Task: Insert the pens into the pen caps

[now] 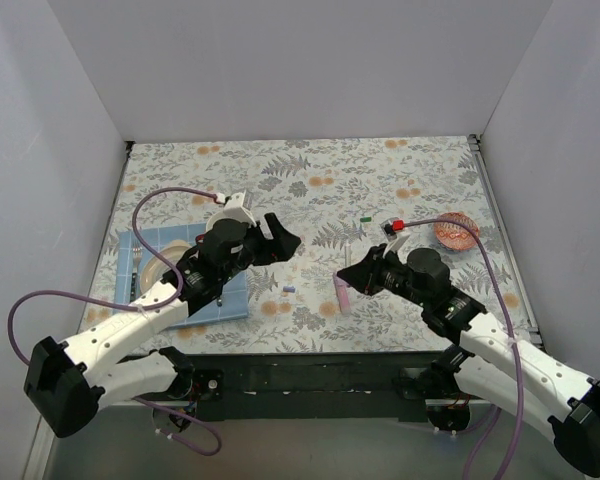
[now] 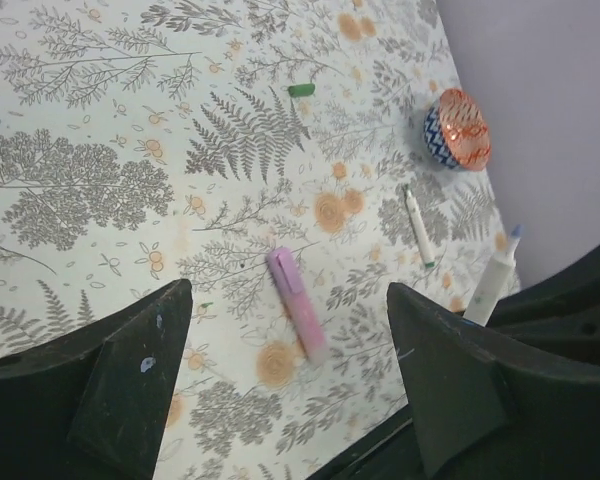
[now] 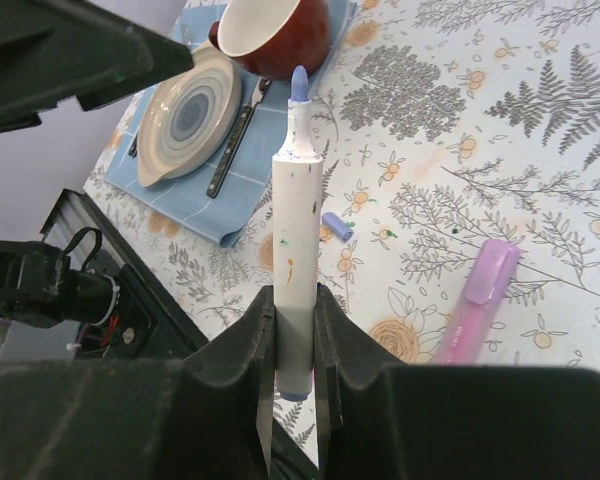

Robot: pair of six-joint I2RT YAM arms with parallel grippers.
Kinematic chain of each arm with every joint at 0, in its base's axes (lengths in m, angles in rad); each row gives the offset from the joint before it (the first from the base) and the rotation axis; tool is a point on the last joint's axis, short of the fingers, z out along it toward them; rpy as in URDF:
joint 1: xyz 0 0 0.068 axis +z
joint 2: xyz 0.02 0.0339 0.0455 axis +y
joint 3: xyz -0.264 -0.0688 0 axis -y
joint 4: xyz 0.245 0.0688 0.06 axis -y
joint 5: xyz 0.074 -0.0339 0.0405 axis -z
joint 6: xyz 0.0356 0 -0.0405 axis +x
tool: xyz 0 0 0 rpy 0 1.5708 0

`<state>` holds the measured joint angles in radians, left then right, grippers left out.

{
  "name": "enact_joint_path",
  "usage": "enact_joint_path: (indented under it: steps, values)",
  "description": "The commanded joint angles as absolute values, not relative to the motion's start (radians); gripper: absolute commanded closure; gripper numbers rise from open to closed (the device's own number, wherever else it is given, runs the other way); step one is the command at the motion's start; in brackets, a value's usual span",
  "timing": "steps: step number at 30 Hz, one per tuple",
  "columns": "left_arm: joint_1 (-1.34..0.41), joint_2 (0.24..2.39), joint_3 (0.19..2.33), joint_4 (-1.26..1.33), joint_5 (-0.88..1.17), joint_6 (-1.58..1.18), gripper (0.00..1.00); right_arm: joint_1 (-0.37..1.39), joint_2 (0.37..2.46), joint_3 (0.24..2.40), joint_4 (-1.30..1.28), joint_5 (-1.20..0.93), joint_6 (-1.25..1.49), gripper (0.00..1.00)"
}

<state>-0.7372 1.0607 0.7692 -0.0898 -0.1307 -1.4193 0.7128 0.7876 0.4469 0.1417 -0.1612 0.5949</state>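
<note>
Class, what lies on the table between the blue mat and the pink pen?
A small purple cap, lying loose between the mat and the pink pen; the right wrist view shows it best.

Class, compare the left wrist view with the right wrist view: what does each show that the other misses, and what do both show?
Only the left wrist: a green cap, a patterned bowl and a thin white pen. Only the right wrist: a plate, a brown cup and a small purple cap. Both: the pink pen and the blue-tipped white pen held in the right end effector.
</note>
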Motion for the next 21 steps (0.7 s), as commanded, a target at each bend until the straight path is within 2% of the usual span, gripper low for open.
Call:
enact_joint_path:
  steps: [1, 5, 8, 9, 14, 15, 18, 21]
  values:
    - [-0.741, 0.989, 0.795, -0.212, -0.054, -1.059, 0.24, 0.709, 0.741, 0.485, 0.084, -0.086, 0.526, 0.99]
    - [-0.742, 1.034, 0.857, -0.320, 0.044, -0.678, 0.24, 0.709, 0.684, 0.459, 0.077, -0.080, 0.517, 0.99]
    - [-0.741, 1.132, 0.943, -0.417, 0.058, -0.489, 0.21, 0.710, 0.641, 0.445, 0.074, -0.074, 0.514, 0.99]
    - [-0.742, 1.184, 0.974, -0.437, 0.075, -0.447, 0.23, 0.709, 0.632, 0.443, 0.065, -0.072, 0.512, 0.99]
    - [-0.742, 1.301, 0.979, -0.507, 0.208, -0.192, 0.23, 0.709, 0.574, 0.457, 0.020, -0.080, 0.492, 0.99]
    - [-0.742, 1.321, 0.982, -0.534, 0.230, -0.069, 0.23, 0.710, 0.565, 0.456, 0.017, -0.072, 0.491, 0.99]
    - [-0.744, 1.361, 0.965, -0.541, 0.293, 0.052, 0.23, 0.709, 0.523, 0.446, 0.009, -0.055, 0.485, 0.99]
    - [-0.744, 1.393, 0.957, -0.534, 0.360, 0.110, 0.28, 0.710, 0.505, 0.439, 0.005, -0.043, 0.479, 0.99]
